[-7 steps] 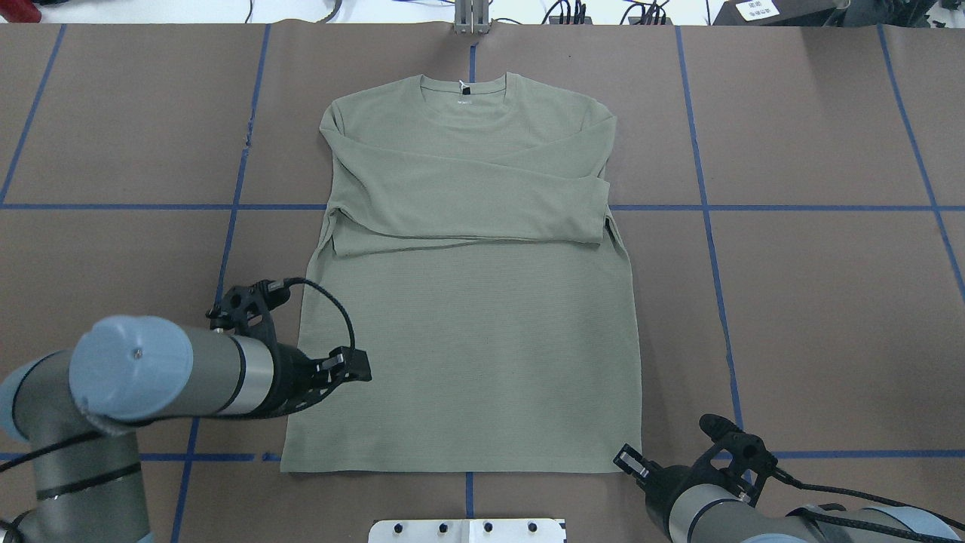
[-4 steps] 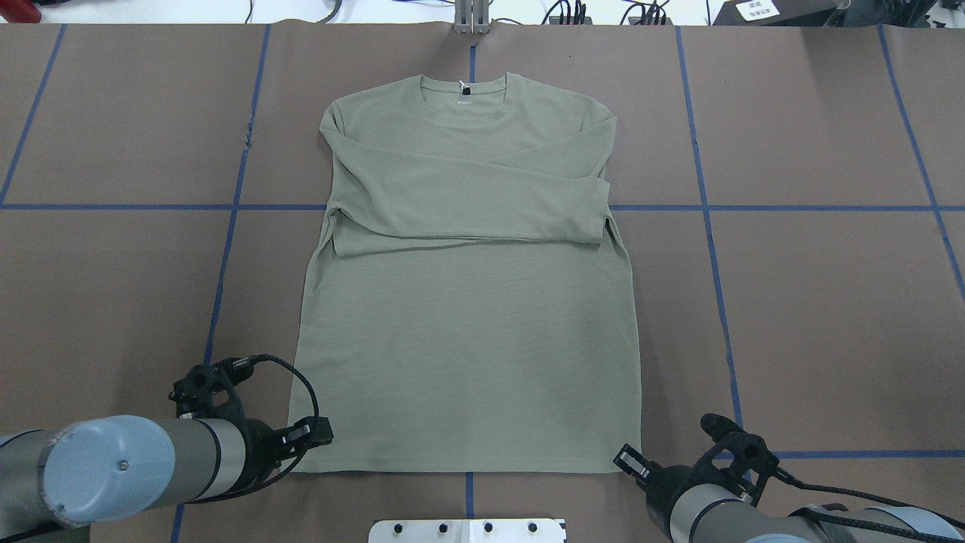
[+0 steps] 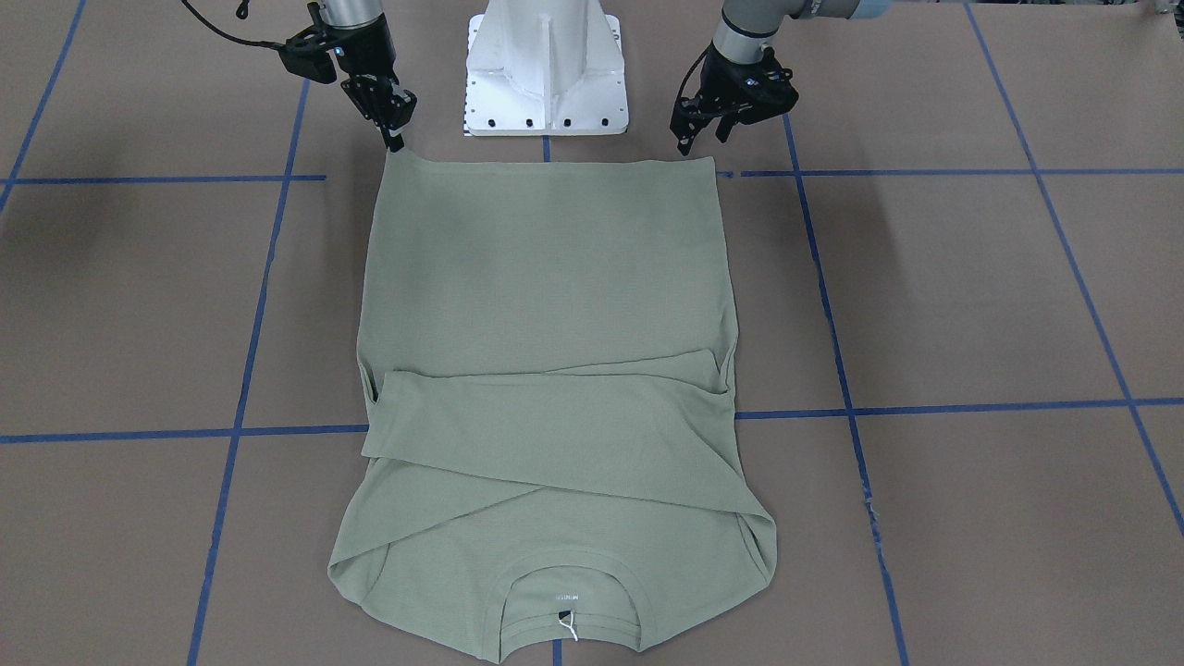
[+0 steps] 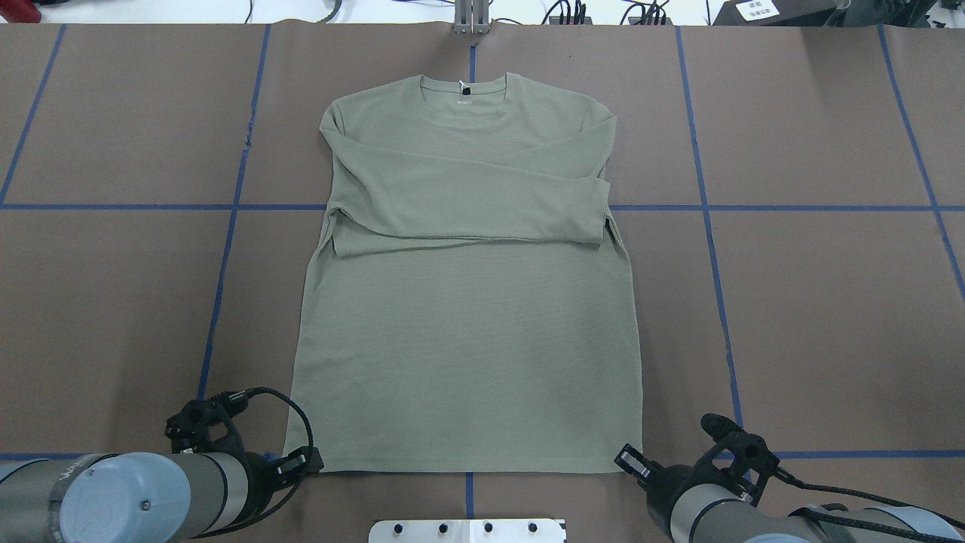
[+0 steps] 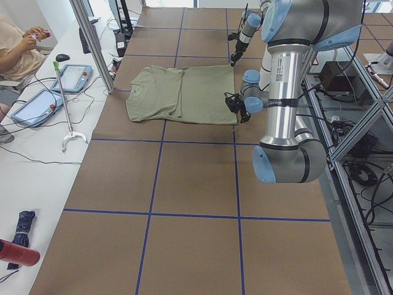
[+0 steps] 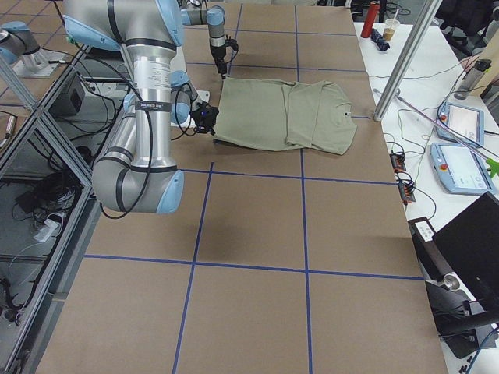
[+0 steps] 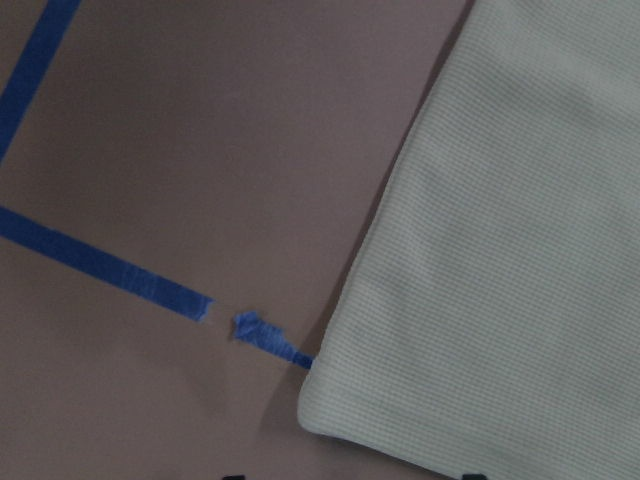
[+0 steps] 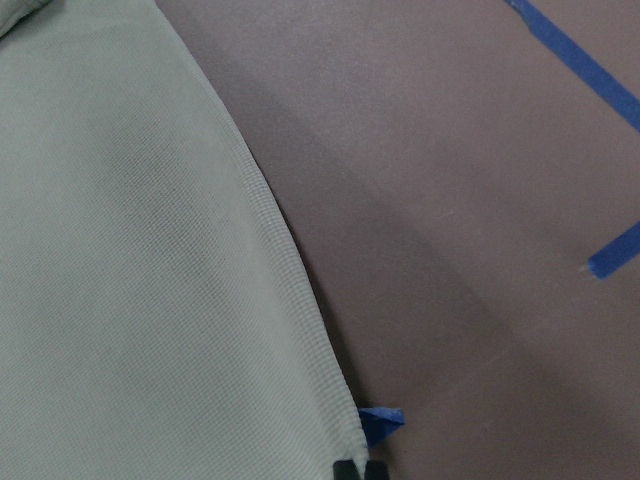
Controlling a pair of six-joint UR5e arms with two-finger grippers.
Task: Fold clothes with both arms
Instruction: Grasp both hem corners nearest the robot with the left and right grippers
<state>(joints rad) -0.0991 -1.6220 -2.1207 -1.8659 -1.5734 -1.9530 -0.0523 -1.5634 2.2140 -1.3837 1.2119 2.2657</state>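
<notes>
The sage-green long-sleeved shirt (image 4: 467, 302) lies flat, collar at the far side, both sleeves folded across the chest (image 3: 546, 305). My left gripper (image 4: 305, 460) is open at the hem's near left corner. In the left wrist view (image 7: 353, 476) its fingertips stand wide apart on either side of that corner of the shirt (image 7: 500, 250). It also shows in the front view (image 3: 703, 139). My right gripper (image 4: 629, 460) is at the hem's near right corner (image 3: 396, 139). Its tips are together on the shirt's edge in the right wrist view (image 8: 358, 468).
The white pedestal base (image 3: 546, 74) stands just on the near side of the hem, between the arms. Blue tape lines (image 4: 226, 207) cross the brown table cover. A metal post (image 4: 471, 19) stands at the far edge. An operator (image 5: 15, 43) and tablets sit beside the table.
My left arm has drawn back along the shirt's left edge from mid-body to the near hem corner. The right arm and the shirt have not moved.
</notes>
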